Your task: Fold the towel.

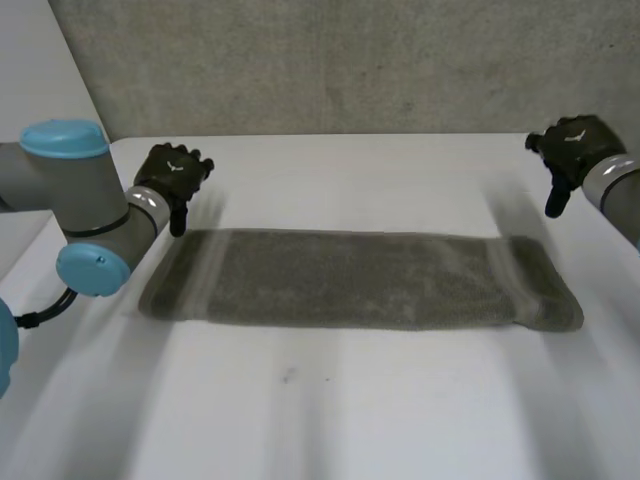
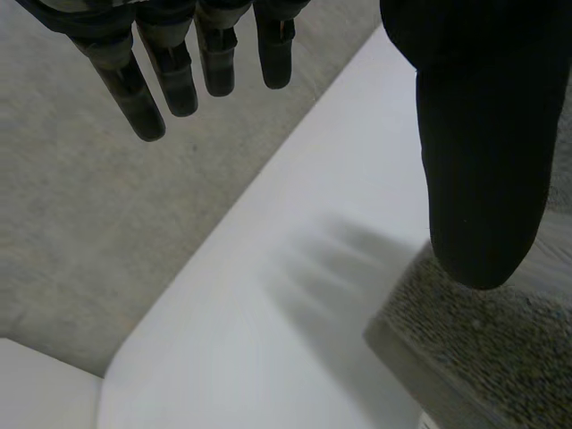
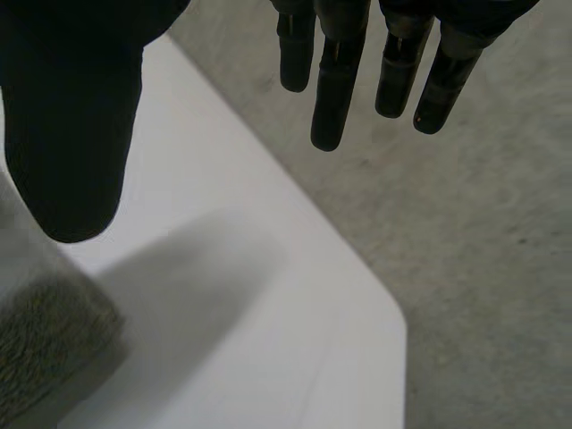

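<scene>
On the table (image 1: 350, 410), the towel (image 1: 360, 280) lies flat.

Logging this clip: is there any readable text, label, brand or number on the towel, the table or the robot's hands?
No text can be read in these views.
Towel: plain grey, paler bands near each end, no tag or print seen.
Left hand and right hand: each has a small pale mark on its back, too small to read.
Table: plain white, no marking.
</scene>
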`<control>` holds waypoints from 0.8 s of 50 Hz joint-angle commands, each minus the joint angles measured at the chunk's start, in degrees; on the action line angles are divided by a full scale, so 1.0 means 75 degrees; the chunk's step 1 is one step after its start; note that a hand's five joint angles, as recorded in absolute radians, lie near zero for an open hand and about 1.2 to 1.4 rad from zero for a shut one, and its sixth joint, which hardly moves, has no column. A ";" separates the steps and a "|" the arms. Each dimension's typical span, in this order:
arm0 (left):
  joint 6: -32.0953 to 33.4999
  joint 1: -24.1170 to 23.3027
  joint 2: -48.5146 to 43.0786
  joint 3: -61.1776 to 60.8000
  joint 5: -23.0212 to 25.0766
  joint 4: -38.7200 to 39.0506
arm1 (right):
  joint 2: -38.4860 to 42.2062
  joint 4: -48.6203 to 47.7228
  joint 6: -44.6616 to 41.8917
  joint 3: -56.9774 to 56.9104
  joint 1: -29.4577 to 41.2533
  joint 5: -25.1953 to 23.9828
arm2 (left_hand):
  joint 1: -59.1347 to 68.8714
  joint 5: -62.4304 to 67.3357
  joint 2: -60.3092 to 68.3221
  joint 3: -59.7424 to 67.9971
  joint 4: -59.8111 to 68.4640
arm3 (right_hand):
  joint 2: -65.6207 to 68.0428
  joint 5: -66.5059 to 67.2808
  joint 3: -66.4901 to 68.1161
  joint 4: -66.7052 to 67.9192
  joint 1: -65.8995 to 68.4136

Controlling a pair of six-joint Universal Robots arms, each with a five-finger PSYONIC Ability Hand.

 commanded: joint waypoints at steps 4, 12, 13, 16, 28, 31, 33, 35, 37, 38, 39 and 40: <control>-0.0465 -0.0091 0.1194 -0.1335 -0.0030 0.0001 | -0.1727 -0.0225 0.0111 0.2416 -0.0155 -0.0623 | -0.0020 -0.0003 0.0034 0.0017 0.0028 | -0.3211 -0.0485 -0.0276 -0.0428 -0.0284; -0.1110 -0.0162 0.2307 -0.2776 0.0017 0.0071 | -0.2067 -0.0400 0.0076 0.4605 -0.1092 -0.1676 | -0.0042 -0.0025 0.0012 -0.0005 0.0006 | -0.3211 -0.0485 -0.0276 -0.0428 -0.0284; -0.1227 -0.0162 0.2506 -0.3023 0.0029 0.0153 | -0.2067 -0.0401 0.0076 0.4608 -0.1093 -0.1677 | -0.0042 -0.0025 0.0012 -0.0005 0.0006 | -0.3211 -0.0485 -0.0276 -0.0428 -0.0284; -0.1461 -0.0162 0.2881 -0.3562 0.0168 0.0480 | -0.2067 -0.0718 0.0064 0.5077 -0.1316 -0.1841 | -0.0019 -0.0003 0.0034 0.0017 0.0028 | -0.2954 -0.0227 -0.0018 -0.0170 -0.0026; -0.1697 -0.0162 0.3481 -0.4701 0.0498 0.1349 | -0.1330 -0.1608 0.0017 0.5335 -0.1562 -0.1877 | 0.0025 0.0042 0.0079 0.0062 0.0073 | 0.0314 0.3040 0.3249 0.3097 0.3241; -0.1697 -0.0150 0.3469 -0.4748 0.0498 0.1349 | -0.1177 -0.1655 -0.0087 0.5276 -0.1597 -0.1900 | 0.0003 0.0020 0.0057 0.0040 0.0051 | 0.3108 0.5834 0.6043 0.5891 0.6036; -0.1697 -0.0150 0.3469 -0.4794 0.0498 0.1360 | -0.1153 -0.1690 -0.0217 0.5252 -0.1655 -0.1900 | 0.0003 0.0020 0.0057 0.0040 0.0051 | 0.5546 0.8273 0.8482 0.8330 0.8474; -0.1708 -0.0138 0.3469 -0.4818 0.0498 0.1360 | -0.1164 -0.1714 -0.0404 0.5217 -0.1726 -0.1806 | 0.0003 0.0020 0.0057 0.0040 0.0051 | 0.6122 0.8848 0.9057 0.8905 0.9050; -0.1709 -0.0138 0.3469 -0.4830 0.0498 0.1360 | -0.1316 -0.1935 -0.1127 0.5206 -0.1912 -0.1713 | 0.0003 0.0020 0.0057 0.0040 0.0051 | 0.6122 0.8848 0.9057 0.8905 0.9050; -0.1709 -0.0150 0.3481 -0.4830 0.0498 0.1360 | -0.1317 -0.1936 -0.1131 0.5206 -0.1913 -0.1713 | 0.0003 0.0020 0.0057 0.0040 0.0051 | 0.6122 0.8848 0.9057 0.8905 0.9050; -0.1709 -0.0150 0.3481 -0.4830 0.0498 0.1360 | -0.1421 -0.2099 -0.1618 0.5206 -0.1995 -0.1608 | 0.0003 0.0020 0.0057 0.0040 0.0051 | 0.6122 0.8848 0.9057 0.8905 0.9050; -0.1709 -0.0150 0.3504 -0.4841 0.0486 0.1360 | -0.1561 -0.2309 -0.2076 0.5171 -0.2065 -0.1456 | 0.0003 0.0020 0.0057 0.0040 0.0051 | 0.6122 0.8848 0.9057 0.8905 0.9050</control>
